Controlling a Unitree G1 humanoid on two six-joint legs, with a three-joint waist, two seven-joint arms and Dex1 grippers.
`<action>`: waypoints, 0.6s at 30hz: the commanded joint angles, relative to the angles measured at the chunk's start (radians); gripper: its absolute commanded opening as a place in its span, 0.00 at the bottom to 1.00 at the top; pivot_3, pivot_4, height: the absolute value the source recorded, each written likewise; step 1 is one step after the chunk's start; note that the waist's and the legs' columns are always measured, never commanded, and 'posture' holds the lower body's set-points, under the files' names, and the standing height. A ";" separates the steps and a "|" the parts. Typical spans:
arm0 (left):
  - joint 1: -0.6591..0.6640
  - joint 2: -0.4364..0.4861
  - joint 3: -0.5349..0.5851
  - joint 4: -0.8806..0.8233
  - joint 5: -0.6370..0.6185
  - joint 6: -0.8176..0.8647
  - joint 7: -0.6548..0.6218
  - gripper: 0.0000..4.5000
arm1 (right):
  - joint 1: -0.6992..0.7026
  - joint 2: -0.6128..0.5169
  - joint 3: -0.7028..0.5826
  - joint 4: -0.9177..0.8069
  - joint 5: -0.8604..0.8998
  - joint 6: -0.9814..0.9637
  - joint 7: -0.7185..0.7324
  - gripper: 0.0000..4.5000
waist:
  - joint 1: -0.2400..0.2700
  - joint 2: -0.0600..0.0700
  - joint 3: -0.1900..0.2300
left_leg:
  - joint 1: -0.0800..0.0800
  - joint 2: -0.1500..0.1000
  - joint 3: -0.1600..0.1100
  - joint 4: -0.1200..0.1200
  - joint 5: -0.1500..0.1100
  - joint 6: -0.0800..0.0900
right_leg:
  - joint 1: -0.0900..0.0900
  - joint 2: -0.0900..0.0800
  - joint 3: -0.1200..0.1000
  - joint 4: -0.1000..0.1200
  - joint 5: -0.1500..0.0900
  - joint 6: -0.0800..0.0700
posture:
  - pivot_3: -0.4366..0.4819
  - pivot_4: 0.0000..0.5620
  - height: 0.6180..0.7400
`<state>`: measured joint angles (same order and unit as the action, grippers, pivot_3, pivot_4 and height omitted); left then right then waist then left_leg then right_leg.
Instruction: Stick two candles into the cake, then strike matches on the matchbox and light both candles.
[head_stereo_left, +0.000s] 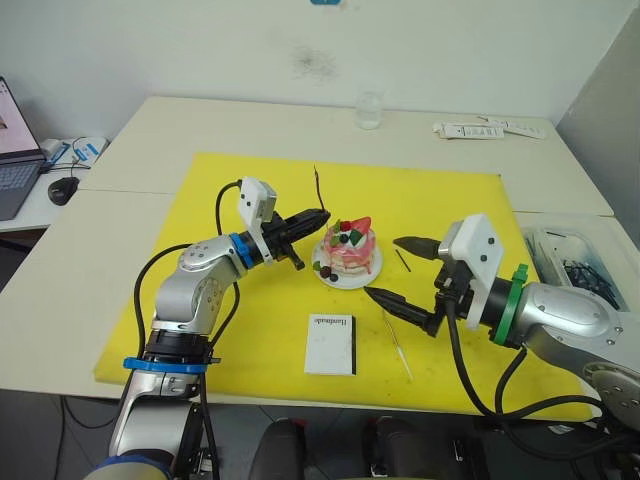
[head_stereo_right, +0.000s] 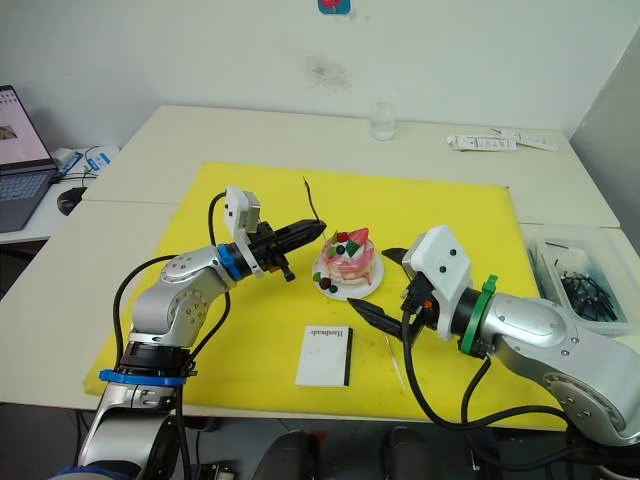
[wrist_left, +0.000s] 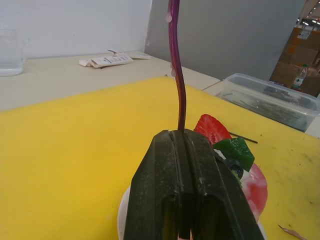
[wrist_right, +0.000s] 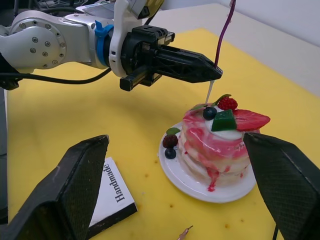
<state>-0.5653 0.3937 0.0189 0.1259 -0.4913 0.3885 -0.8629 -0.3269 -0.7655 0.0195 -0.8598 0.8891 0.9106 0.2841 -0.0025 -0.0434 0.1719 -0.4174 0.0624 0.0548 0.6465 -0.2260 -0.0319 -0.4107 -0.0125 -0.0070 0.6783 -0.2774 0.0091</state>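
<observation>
Left gripper (head_stereo_left: 322, 216) jaws pinch a candle (head_stereo_left: 317, 186) above the cake (head_stereo_left: 350, 250); right gripper (head_stereo_left: 397, 269) jaws gape.

A yellow mat (head_stereo_left: 240, 330) lies under both grippers and covers most of the pale table (head_stereo_left: 250, 125). Beyond the grippers, near the wall, stands a clear glass (head_stereo_left: 369, 110). Far from the right gripper, some white packets (head_stereo_left: 490, 128) lie at the table's back edge. A clear plastic box (head_stereo_left: 570, 255) sits outside the right arm. A laptop (head_stereo_left: 15, 150) and a black mouse (head_stereo_left: 62, 189) are far outside the left arm.
</observation>
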 joint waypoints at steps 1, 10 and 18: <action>0.007 -0.004 0.012 -0.046 -0.010 -0.001 -0.002 0.00 | 0.008 -0.002 -0.040 -0.047 0.023 0.000 -0.001 0.99 | 0.000 0.000 0.000 | 0.000 0.000 0.000 0.000 0.000 0.000 | 0.000 0.000 0.000 0.000 0.000 0.000 | 0.48 0.27 1.00; 0.026 -0.012 -0.026 -0.036 0.033 -0.043 -0.016 0.00 | 0.015 0.001 -0.035 -0.052 0.021 0.004 -0.005 0.99 | 0.000 0.000 0.000 | 0.000 0.000 0.000 0.000 0.000 0.000 | 0.000 0.000 0.000 0.000 0.000 0.000 | 0.48 0.27 1.00; 0.046 -0.027 -0.053 0.013 0.093 -0.115 -0.020 0.00 | 0.008 0.011 -0.019 -0.038 0.002 0.005 0.001 0.99 | 0.000 0.000 0.000 | 0.000 0.000 0.000 0.000 0.000 0.000 | 0.001 0.000 0.000 0.000 0.000 0.000 | 0.48 0.27 1.00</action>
<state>-0.5257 0.3686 -0.0175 0.1355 -0.4171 0.2977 -0.8698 -0.3050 -0.7620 0.0136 -0.8836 0.8906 0.9237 0.2825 -0.0023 -0.0433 0.1718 -0.4170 0.0622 0.0545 0.6469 -0.2260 -0.0319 -0.4101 -0.0125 -0.0073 0.6785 -0.2772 0.0087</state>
